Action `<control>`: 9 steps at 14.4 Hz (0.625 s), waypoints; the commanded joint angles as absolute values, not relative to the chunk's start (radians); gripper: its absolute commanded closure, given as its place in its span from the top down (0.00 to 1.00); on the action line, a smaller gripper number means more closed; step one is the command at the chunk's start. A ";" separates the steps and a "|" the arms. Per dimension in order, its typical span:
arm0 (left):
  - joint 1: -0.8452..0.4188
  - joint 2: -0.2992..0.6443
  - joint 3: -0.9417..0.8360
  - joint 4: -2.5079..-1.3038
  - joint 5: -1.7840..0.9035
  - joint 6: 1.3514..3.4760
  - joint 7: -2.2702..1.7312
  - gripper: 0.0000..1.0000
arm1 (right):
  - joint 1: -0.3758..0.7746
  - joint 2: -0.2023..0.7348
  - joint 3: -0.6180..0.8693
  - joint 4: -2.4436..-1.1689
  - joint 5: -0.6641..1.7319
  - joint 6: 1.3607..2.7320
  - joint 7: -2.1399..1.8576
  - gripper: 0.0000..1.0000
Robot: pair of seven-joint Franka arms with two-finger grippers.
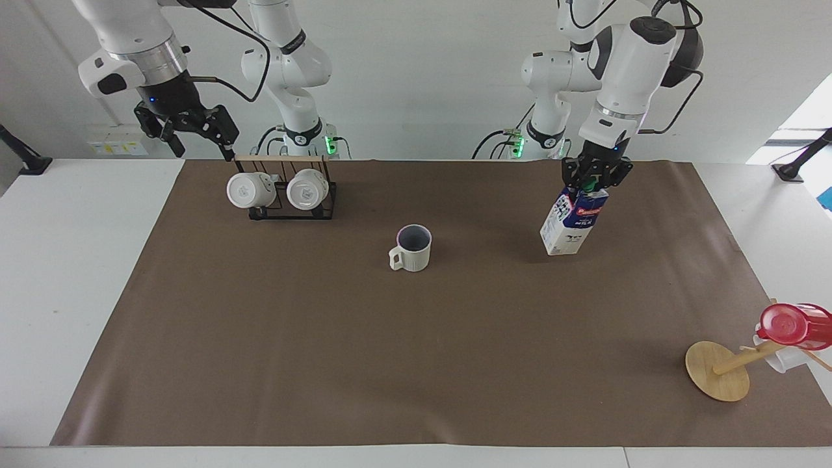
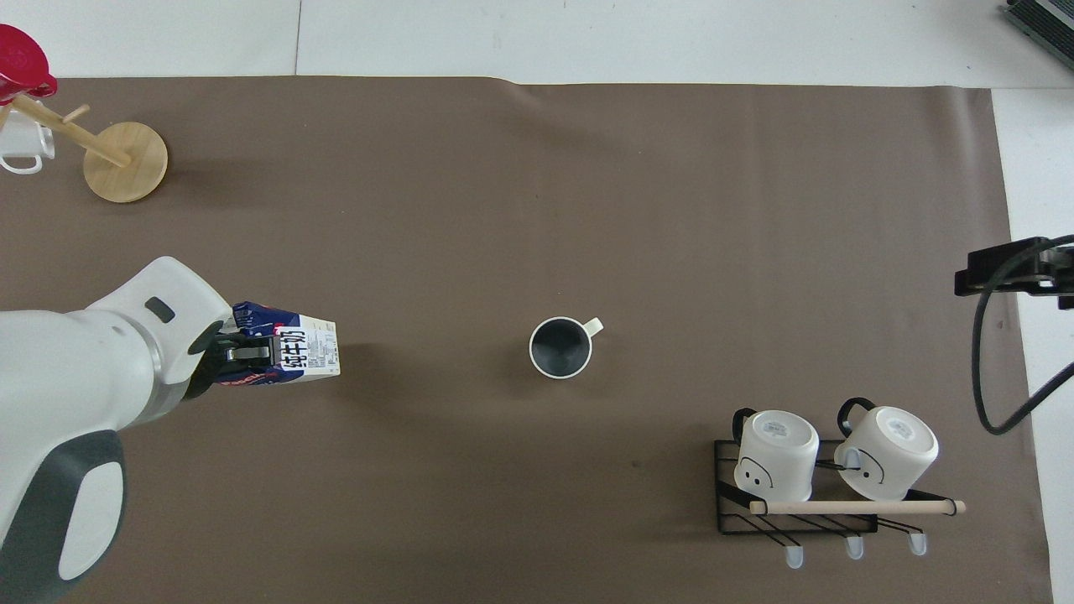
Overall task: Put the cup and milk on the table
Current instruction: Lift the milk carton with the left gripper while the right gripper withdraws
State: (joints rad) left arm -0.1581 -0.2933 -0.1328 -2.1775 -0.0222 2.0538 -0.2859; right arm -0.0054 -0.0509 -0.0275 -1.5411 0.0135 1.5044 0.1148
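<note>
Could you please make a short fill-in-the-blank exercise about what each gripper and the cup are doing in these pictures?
1. The left gripper is shut on the ____.
2. The cup stands upright on the brown ____.
3. The right gripper is up in the air beside the black wire rack, which holds ____ white mugs.

Missing words: milk; mat; two

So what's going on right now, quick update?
Left gripper shut on milk, carton tilted above the mat. Right gripper open, up by the mug rack. Cup upright mid-mat, nothing between it and the milk.
</note>
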 commanded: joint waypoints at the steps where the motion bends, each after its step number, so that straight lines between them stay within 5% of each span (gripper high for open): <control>1: -0.181 -0.201 -0.198 -2.051 -0.009 2.002 -0.426 0.50 | -0.003 -0.057 -0.028 -1.551 -0.003 1.515 0.072 1.00; 9: -0.298 -0.071 -0.262 -2.014 0.049 2.088 -0.617 0.51 | 0.002 -0.101 -0.014 -1.624 -0.012 1.557 0.084 1.00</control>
